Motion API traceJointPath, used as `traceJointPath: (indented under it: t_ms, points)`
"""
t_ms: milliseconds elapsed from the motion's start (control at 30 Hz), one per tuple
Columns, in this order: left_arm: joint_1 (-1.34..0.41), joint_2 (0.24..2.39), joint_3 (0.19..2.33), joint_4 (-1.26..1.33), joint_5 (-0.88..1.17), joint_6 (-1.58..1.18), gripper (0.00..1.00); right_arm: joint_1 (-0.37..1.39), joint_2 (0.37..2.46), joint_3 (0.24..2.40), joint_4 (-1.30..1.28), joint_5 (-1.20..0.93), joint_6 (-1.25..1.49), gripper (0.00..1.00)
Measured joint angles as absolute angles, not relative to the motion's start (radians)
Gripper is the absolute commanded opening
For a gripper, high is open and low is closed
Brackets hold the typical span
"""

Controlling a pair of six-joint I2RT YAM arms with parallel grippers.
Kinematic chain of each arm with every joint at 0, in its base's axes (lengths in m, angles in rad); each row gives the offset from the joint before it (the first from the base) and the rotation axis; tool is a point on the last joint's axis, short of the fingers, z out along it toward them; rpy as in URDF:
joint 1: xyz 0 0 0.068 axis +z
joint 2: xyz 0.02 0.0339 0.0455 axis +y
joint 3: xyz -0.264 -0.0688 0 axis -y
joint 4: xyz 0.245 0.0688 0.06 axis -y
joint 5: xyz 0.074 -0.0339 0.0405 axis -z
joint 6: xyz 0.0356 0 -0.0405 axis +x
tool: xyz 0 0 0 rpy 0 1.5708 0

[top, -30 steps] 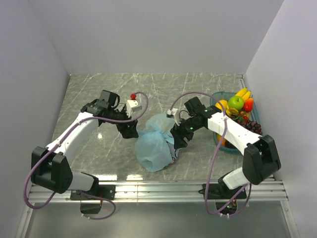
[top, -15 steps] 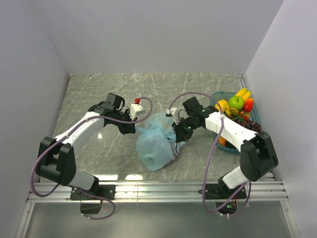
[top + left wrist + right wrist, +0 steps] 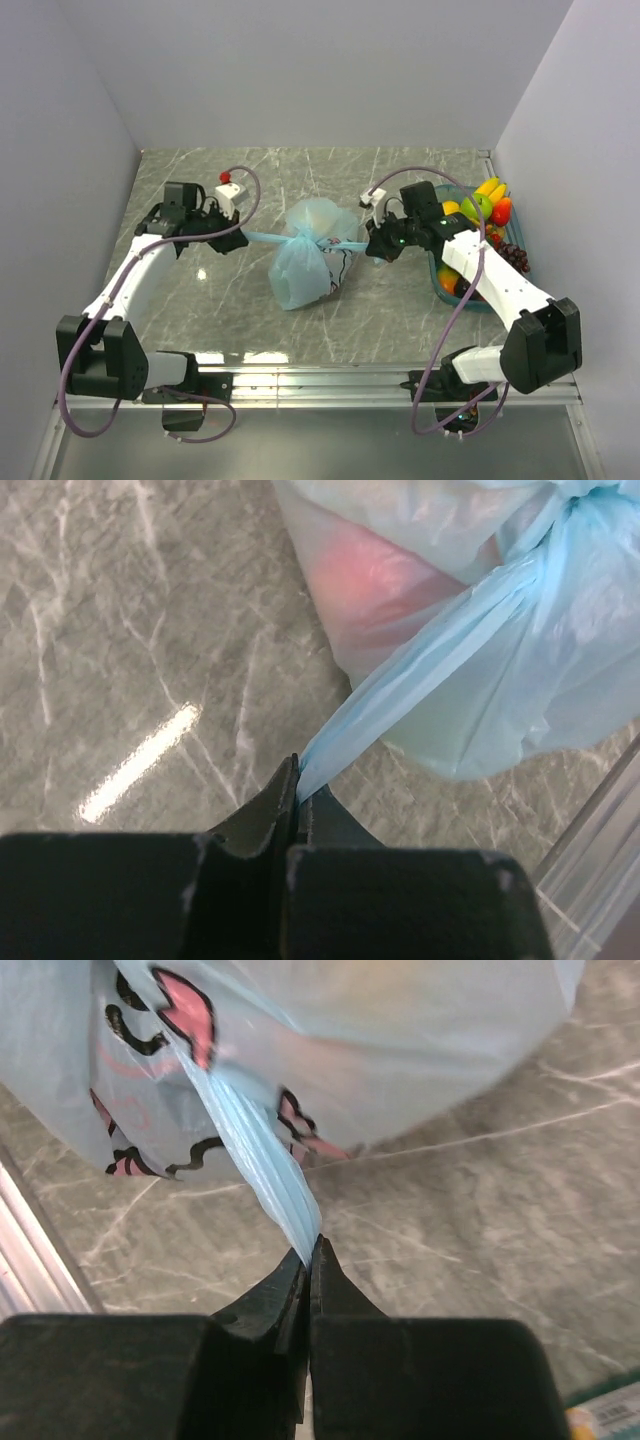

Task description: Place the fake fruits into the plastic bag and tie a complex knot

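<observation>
Plastic bag [image 3: 305, 265]: thin light-blue film, translucent, crinkly. It sits on the marble-look table [image 3: 190, 190] left of the teal tray [image 3: 437, 281], near it but not touching. Neck is cinched at a twist [image 3: 300, 240], w/ a puff of film above and the fuller body below. Two handle strands leave the twist sideways, both pulled taut into thin ropes. One [image 3: 265, 238] runs away from tray, the other [image 3: 345, 244] toward tray. Pink-and-black printed graphic [image 3: 180, 1005] is on the tray-facing side. A pinkish shape [image 3: 365, 580] shows thru the film in left wrist view; can't tell which fruit.

On far side of bag from tray, left gripper [image 3: 236, 238] is pinched tight on the end of its strand. Btwn bag and tray, right gripper [image 3: 372, 248] is likewise clamped on its strand end, jaws together w/ only film btwn them.

Tray holds fake fruits [image 3: 480, 215] in a pile: banana [image 3: 490, 188], green apple [image 3: 477, 207], red piece [image 3: 501, 211], dark grapes [image 3: 512, 256]. Right arm [image 3: 480, 270] crosses over the tray's left part and hides some contents.
</observation>
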State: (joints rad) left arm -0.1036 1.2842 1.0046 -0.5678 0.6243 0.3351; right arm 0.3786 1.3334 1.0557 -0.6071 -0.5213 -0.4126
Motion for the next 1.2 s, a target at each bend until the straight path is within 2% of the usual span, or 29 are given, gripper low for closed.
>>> traceJointPath:
  t_ms: [433, 833, 1000, 1200]
  points:
    - [0.092, 1.389, 0.978, -0.588, 0.810, 0.294, 0.00, 0.265, 1.333, 0.917, -0.445, -0.604, -0.487, 0.00]
    - [0.140, 1.425, 0.952, -0.607, 0.852, 0.302, 0.00, 0.231, 1.362, 0.884, -0.414, -0.662, -0.513, 0.00]
    - [0.146, 1.427, 0.999, -0.622, 0.856, 0.308, 0.00, 0.225, 1.421, 1.013, -0.486, -0.675, -0.474, 0.00]
    - [0.138, 1.515, 1.215, -0.566, 0.819, 0.277, 0.00, 0.226, 1.557, 1.262, -0.510, -0.661, -0.430, 0.00]
